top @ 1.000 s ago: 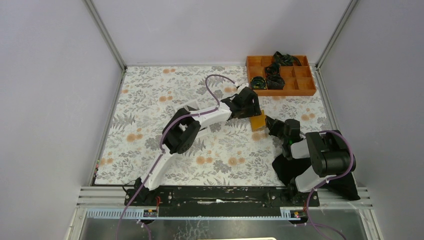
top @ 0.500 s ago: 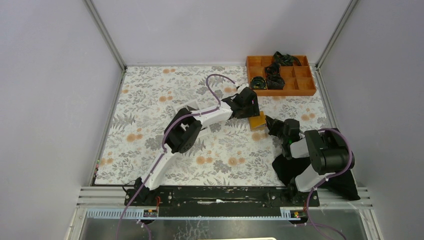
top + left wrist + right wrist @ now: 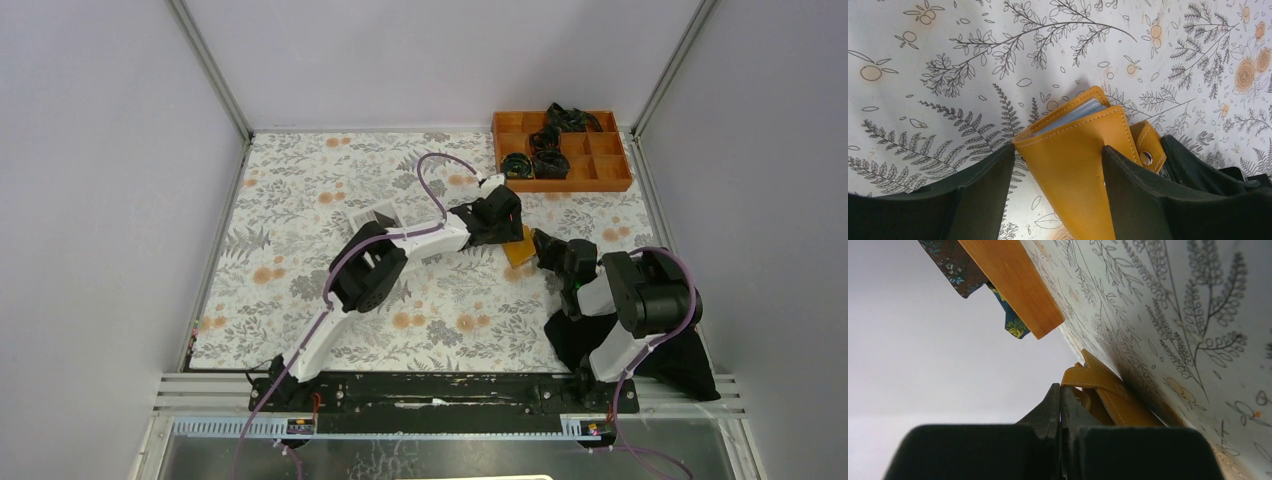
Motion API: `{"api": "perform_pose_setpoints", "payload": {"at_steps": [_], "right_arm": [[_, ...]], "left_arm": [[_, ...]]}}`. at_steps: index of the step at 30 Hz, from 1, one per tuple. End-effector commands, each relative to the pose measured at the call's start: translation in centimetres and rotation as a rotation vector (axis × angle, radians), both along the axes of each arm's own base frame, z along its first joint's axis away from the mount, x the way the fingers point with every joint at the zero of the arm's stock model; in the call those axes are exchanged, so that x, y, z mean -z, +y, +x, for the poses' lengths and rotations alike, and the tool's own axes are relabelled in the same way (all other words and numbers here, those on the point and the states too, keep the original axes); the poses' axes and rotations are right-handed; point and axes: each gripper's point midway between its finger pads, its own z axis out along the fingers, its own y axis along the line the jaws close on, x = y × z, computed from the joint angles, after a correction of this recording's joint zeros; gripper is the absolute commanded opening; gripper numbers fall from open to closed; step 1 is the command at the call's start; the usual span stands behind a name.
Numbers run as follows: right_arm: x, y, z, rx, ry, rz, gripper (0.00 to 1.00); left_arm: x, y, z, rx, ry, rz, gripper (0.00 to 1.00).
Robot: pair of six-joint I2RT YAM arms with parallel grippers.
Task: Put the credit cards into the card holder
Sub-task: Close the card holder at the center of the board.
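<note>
The card holder (image 3: 1078,160) is a small folded wallet of smooth mustard-tan leather with pale stitching along its rounded edges. Its far end gapes slightly, showing the thin pale grey-blue edges of the credit cards (image 3: 1071,116) stacked inside. A short clasp strap (image 3: 1149,145) with a round metal snap (image 3: 1146,158) wraps around one long side. The holder sits in the right half of the worktop, about midway between the far and near edges. In the right wrist view it seems to lie against the floral mat (image 3: 300,200). Its long axis runs in line with the left gripper's fingers, with the gaping end pointing away from that wrist. The left gripper (image 3: 1058,150) is spread about as wide as the wallet. One matt black finger is at the long edge away from the strap and the other lies over the holder's face, so it does not grip the holder across its width. The right gripper (image 3: 1060,390) comes in from the strap side with its dark fingers (image 3: 1048,410) pressed together, leaving no gap. The tips are just beside the strap, and whether they pinch any of it cannot be told. Beyond, in the far right corner, stands a flat orange compartment tray (image 3: 600,186) holding dark patterned bundles (image 3: 545,160). A white box (image 3: 370,215) lies left of the left arm, towards the middle of the worktop. A black cloth (image 3: 680,365) is spread at the near right corner under the right arm.
</note>
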Motion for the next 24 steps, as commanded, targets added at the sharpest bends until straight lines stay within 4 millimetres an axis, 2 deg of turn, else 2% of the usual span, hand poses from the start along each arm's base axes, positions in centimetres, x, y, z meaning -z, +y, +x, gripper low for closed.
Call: {"api": "perform_pose_setpoints", "payload": {"at_steps": [1, 7, 11, 14, 19, 24], "right_arm": [[2.1, -1.5, -0.6, 0.229, 0.121, 0.357, 0.00], [1.7, -2.2, -0.5, 0.270, 0.103, 0.373, 0.03], [1.4, -1.5, -0.3, 0.223, 0.117, 0.341, 0.05], [1.3, -0.8, -0.2, 0.165, 0.137, 0.291, 0.08], [-0.1, 1.2, -0.3, -0.012, 0.159, 0.129, 0.28], [-0.2, 2.5, -1.4, -0.204, 0.242, -0.083, 0.45]], "left_arm": [[12.2, 6.0, -11.2, 0.124, 0.369, 0.335, 0.72], [13.1, 7.4, -11.9, 0.113, 0.389, 0.386, 0.72], [12.9, 7.5, -11.5, 0.104, 0.386, 0.395, 0.72], [12.1, 7.4, -10.5, 0.091, 0.362, 0.393, 0.72], [10.3, 8.1, -8.1, 0.040, 0.327, 0.377, 0.73], [8.7, 9.0, -6.8, 0.005, 0.303, 0.363, 0.73]]}}
